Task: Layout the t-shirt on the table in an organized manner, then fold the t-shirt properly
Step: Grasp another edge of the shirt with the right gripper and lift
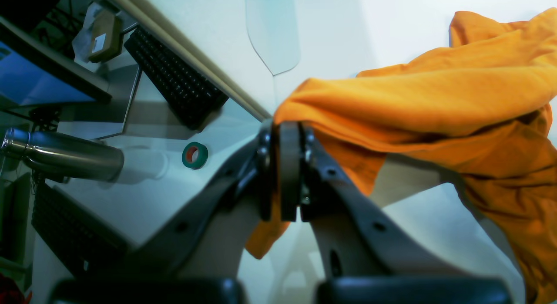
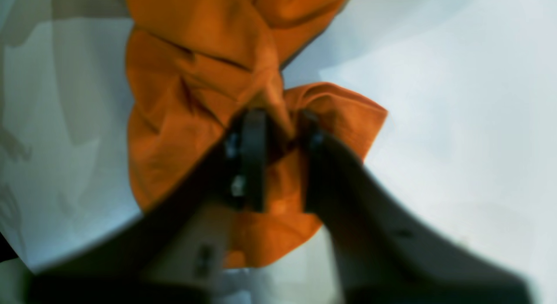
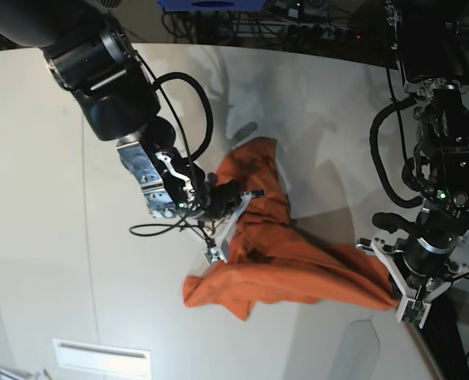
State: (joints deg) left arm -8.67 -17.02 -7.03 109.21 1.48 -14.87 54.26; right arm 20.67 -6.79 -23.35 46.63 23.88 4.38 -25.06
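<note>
Beyond the curved edge of the table, the left wrist view shows a lower surface crowded with clutter: a black keyboard, a roll of green tape lying flat, a steel cylinder standing upright, part of a monitor and a small brown box. A second dark keyboard sits nearer the camera. None of these touch the cloth. In the base view a grey-white panel with a slot lies near the table's front edge, apart from the fabric.

The t-shirt is rumpled near the middle of the table, stretched between the two arms. The left gripper has its jaws pressed together on one orange edge at the table's rim, the cloth draping away from it and a flap hanging below. The right gripper is closing on a bunched fold of the same shirt, its fingers still a little apart around the fabric; this view is blurred. In the base view the right arm's black cables loop above the shirt.
</note>
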